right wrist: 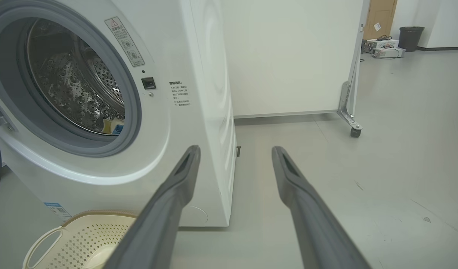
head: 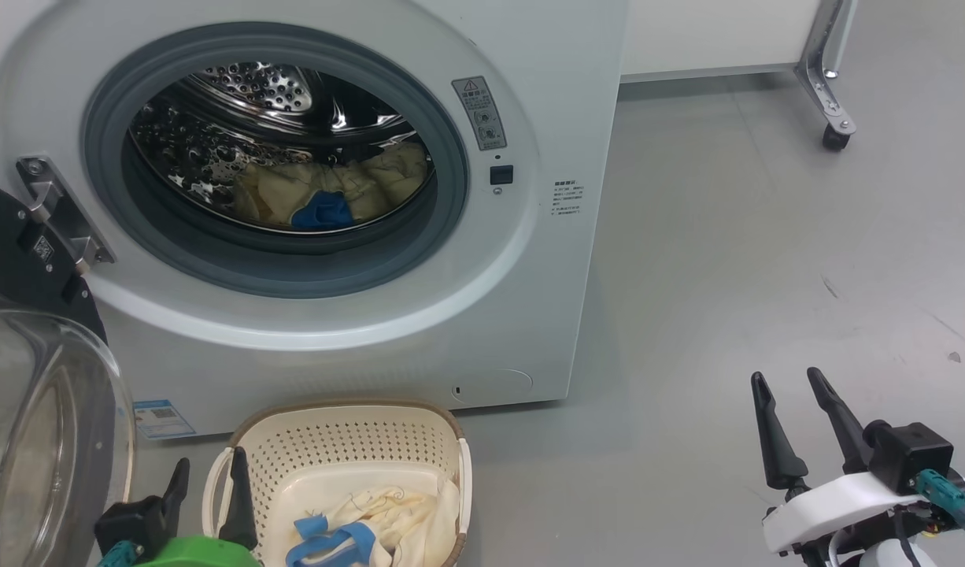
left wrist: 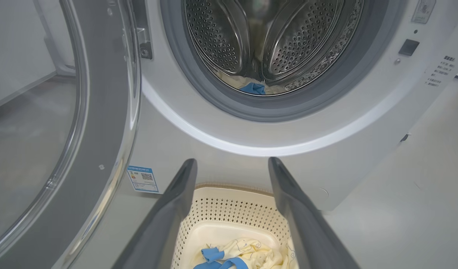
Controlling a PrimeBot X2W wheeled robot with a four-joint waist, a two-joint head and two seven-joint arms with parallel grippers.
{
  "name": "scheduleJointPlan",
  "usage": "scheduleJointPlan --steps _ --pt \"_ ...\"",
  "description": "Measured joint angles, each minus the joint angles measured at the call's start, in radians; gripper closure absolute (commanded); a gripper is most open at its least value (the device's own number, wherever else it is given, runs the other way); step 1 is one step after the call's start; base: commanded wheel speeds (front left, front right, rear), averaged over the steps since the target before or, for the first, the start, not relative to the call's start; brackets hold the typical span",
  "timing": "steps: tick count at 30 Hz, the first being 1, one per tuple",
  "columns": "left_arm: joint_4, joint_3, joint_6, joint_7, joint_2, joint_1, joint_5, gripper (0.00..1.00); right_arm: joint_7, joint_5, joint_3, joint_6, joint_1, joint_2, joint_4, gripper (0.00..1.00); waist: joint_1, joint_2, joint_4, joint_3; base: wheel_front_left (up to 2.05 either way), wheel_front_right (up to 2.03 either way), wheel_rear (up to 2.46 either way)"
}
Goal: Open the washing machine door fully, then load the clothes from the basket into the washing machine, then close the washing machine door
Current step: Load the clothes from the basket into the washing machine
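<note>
The white washing machine (head: 545, 94) stands with its door (head: 34, 409) swung wide to the left, glass bowl facing me. Cream-yellow clothes with a blue cuff (head: 325, 206) lie in the steel drum. The cream basket (head: 349, 429) sits on the floor before the machine and holds another cream garment with blue trim (head: 372, 524). My left gripper (head: 208, 492) hovers open just left of the basket's near corner, empty. My right gripper (head: 793, 429) stands open and empty over bare floor to the right. In the left wrist view the basket (left wrist: 232, 209) and its garment (left wrist: 247, 252) show between the fingers (left wrist: 169, 209).
A white partition on a castor leg (head: 833, 118) stands behind and to the right of the machine. Grey floor spreads wide on the right. In the right wrist view a bin and boxes (right wrist: 397, 41) sit far off by the wall.
</note>
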Motion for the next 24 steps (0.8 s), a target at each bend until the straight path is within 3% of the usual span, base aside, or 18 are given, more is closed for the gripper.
scheduleJointPlan --steps 24 --pt "-0.095 -0.009 0.022 0.000 0.000 0.088 -0.023 0.00 0.000 0.000 0.012 0.000 0.002 -0.004 0.000 0.00 0.0000 0.0000 0.019 -0.017 0.00 0.00 0.00"
